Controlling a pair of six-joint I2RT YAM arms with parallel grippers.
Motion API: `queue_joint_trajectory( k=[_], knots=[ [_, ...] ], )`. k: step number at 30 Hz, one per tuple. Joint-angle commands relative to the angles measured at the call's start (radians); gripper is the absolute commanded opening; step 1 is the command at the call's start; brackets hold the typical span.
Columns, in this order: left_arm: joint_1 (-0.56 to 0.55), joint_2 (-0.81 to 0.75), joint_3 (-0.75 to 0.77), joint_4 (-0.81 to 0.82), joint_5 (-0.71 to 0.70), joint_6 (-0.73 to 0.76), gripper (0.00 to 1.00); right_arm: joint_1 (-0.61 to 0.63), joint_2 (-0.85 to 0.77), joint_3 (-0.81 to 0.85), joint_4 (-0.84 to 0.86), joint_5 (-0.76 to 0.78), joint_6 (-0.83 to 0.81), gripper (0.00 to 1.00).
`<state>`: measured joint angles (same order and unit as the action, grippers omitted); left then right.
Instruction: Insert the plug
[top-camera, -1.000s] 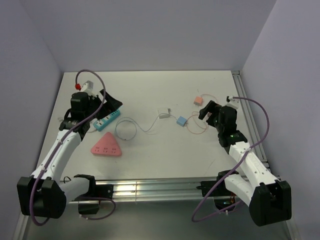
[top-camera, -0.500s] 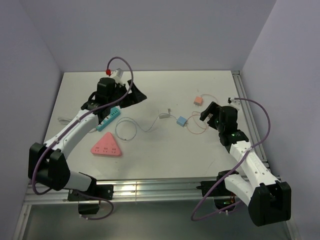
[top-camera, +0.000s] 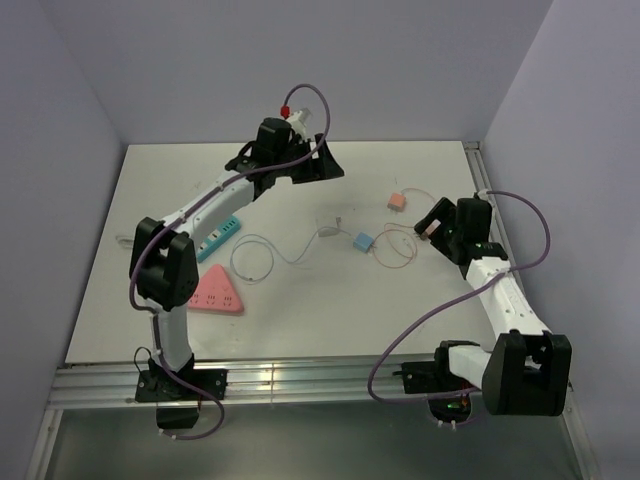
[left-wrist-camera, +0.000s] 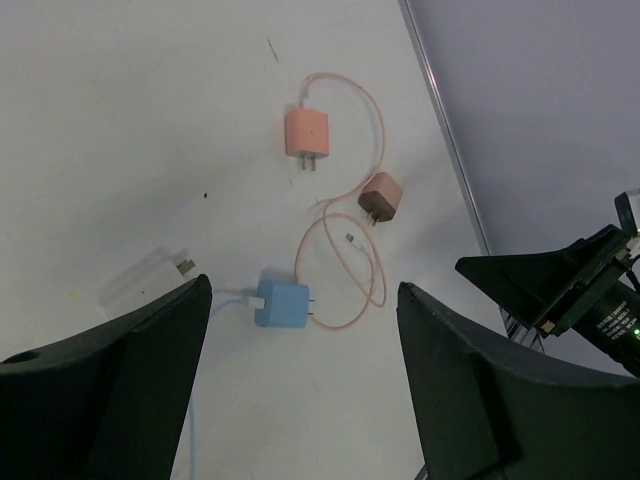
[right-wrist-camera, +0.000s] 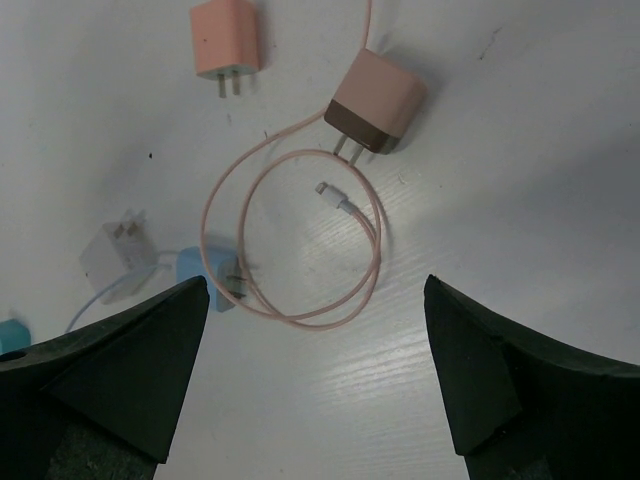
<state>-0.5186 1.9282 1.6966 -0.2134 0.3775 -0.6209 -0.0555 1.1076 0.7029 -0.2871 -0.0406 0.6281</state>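
Table (top-camera: 300, 320): teal strip (top-camera: 215, 238) and pink socket (top-camera: 212, 292) far left, well apart from plugs; both pincers spread, empty; left gripper (top-camera: 325, 165) faces blue plug (left-wrist-camera: 283, 302), right gripper (right-wrist-camera: 315, 288) nearer brown plug (right-wrist-camera: 375, 100) just ahead, prongs slanting back toward it, cable (right-wrist-camera: 378, 250) looped between

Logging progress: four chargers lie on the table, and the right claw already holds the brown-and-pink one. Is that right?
No. The right claw is open and holds nothing; the brown-and-pink charger lies free on the table. The right wrist view shows this.
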Motion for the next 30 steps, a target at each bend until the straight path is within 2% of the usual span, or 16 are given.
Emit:
queue_joint_trajectory(
  k=[1, 2, 5, 6, 7, 8, 10, 11, 14, 17, 30],
  knots=[
    [-0.037, 0.021, 0.121, -0.082, -0.061, 0.059, 0.8, -0.027, 0.023, 0.076, -0.03, -0.045, -0.016, 0.95],
    [-0.046, 0.056, 0.152, -0.124, -0.089, 0.094, 0.79, -0.029, 0.027, 0.09, -0.032, -0.045, -0.018, 0.95],
    [-0.087, 0.139, 0.32, -0.37, -0.343, 0.192, 0.78, -0.03, 0.032, 0.113, -0.049, -0.056, -0.022, 0.93],
    [-0.106, 0.159, 0.359, -0.42, -0.467, 0.214, 0.79, -0.03, 0.032, 0.118, -0.052, -0.062, -0.028, 0.93],
    [-0.121, 0.179, 0.409, -0.461, -0.529, 0.228, 0.8, -0.03, 0.031, 0.122, -0.053, -0.074, -0.031, 0.93],
    [-0.144, 0.213, 0.425, -0.533, -0.56, 0.234, 0.8, -0.03, 0.029, 0.13, -0.057, -0.082, -0.034, 0.93],
    [-0.147, 0.232, 0.42, -0.57, -0.598, 0.207, 0.79, -0.03, 0.014, 0.132, -0.057, -0.094, -0.044, 0.92],
    [-0.144, 0.238, 0.408, -0.577, -0.612, 0.175, 0.76, -0.029, 0.008, 0.13, -0.058, -0.097, -0.045, 0.92],
    [-0.143, 0.221, 0.35, -0.557, -0.655, 0.101, 0.76, -0.029, -0.023, 0.122, -0.055, -0.102, -0.054, 0.92],
    [-0.146, 0.209, 0.31, -0.522, -0.602, 0.044, 0.75, -0.029, -0.04, 0.121, -0.066, -0.107, -0.064, 0.91],
    [-0.169, 0.298, 0.279, -0.478, -0.571, -0.039, 0.73, -0.029, -0.081, 0.093, -0.049, -0.145, -0.065, 0.91]
  ],
)
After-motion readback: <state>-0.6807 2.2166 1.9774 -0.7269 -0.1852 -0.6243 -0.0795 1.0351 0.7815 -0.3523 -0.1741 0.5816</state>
